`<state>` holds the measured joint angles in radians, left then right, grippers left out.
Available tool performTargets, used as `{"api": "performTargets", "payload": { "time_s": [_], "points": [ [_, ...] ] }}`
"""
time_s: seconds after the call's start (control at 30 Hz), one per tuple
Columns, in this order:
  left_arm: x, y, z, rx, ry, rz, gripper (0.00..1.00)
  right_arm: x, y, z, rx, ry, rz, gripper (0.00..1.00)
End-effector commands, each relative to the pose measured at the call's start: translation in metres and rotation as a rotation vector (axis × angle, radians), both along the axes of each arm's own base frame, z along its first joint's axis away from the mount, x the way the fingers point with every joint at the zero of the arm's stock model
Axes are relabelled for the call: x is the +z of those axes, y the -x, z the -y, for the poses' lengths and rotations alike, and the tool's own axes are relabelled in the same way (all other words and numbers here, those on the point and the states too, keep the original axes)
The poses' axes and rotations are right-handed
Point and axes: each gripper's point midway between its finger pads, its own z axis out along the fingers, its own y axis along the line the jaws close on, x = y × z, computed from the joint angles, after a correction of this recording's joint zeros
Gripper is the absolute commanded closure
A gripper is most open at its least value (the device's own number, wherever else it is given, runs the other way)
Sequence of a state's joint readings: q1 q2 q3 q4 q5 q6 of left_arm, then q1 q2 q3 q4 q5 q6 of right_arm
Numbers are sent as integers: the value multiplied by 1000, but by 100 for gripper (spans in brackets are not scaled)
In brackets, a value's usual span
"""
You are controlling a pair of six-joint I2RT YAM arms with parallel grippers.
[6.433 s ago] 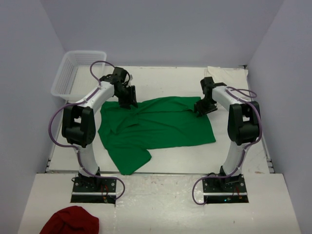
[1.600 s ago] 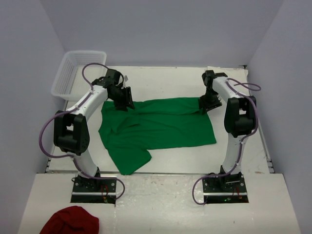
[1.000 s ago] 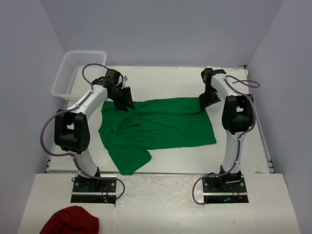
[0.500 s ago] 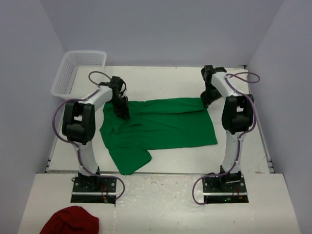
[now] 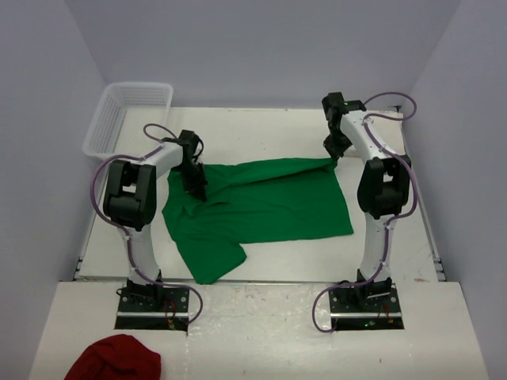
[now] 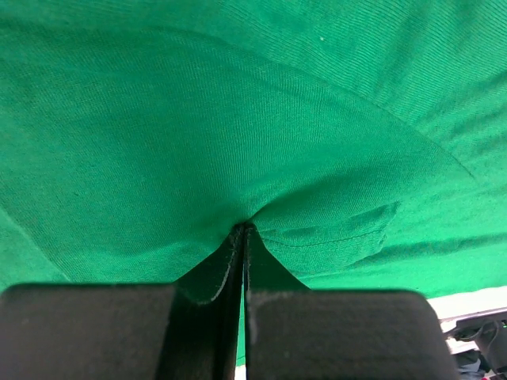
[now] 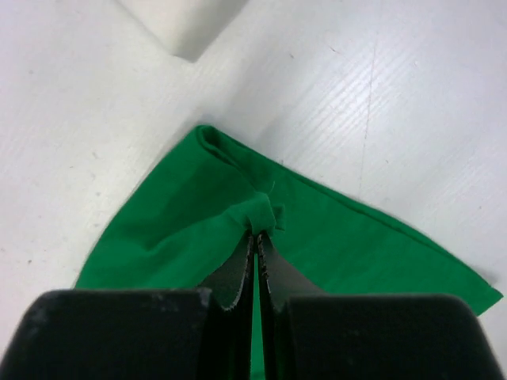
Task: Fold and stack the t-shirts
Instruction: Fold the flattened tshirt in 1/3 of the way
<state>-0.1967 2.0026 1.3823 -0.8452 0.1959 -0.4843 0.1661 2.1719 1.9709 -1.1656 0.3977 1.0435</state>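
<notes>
The bright green t-shirt [image 5: 261, 202] lies spread across the middle of the table, one sleeve reaching toward the near edge. My left gripper [image 5: 197, 190] presses down on its back-left part; its jaws are shut on a pinch of green fabric [image 6: 244, 228]. At the back-right corner of the shirt my right gripper [image 5: 332, 160] is shut on a small bunch of green cloth [image 7: 258, 215], and the corner is drawn up toward it. A corner of the cream-white t-shirt [image 7: 186, 20] shows on the table beyond that corner.
A white plastic basket [image 5: 119, 111] stands at the back left edge of the table. A dark red cloth [image 5: 115, 358] lies on the near ledge, left of the arm bases. Grey walls close in the table on three sides.
My left gripper moved from the shirt's back edge onto the fabric and closed on it. The right gripper drew the back-right corner a little toward the back.
</notes>
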Motion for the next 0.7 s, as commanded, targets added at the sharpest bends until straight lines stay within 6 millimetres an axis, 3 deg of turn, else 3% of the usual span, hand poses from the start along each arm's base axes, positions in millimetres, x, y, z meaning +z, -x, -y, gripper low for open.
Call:
{"api": "performTargets", "payload": {
  "time_s": [0.0,0.1,0.2,0.33,0.47,0.53,0.57,0.63,0.67],
  "points": [
    [-8,10,-8,25,-29,-39,100,47,-14,10,53,93,120,100],
    [-6,10,-7,28,-26,-39,100,49,-15,8,70,83,125,100],
    [-5,11,-7,29,-24,-36,100,28,-3,4,76,59,53,100],
    [-1,11,-9,24,-29,-31,100,-8,40,-18,36,-68,-100,100],
    [5,8,-9,21,-28,-16,100,-17,54,-36,17,-149,-91,97],
    [8,5,-9,20,-26,-10,100,-21,58,-39,-10,-169,-108,89],
    [9,4,-9,20,-25,-7,100,-22,57,-44,9,-196,-119,79],
    [13,1,-9,15,-22,3,100,-24,52,-50,29,-220,-123,73],
    [14,1,-9,15,-22,6,100,-23,49,-53,53,-225,-112,51]
  ]
}}
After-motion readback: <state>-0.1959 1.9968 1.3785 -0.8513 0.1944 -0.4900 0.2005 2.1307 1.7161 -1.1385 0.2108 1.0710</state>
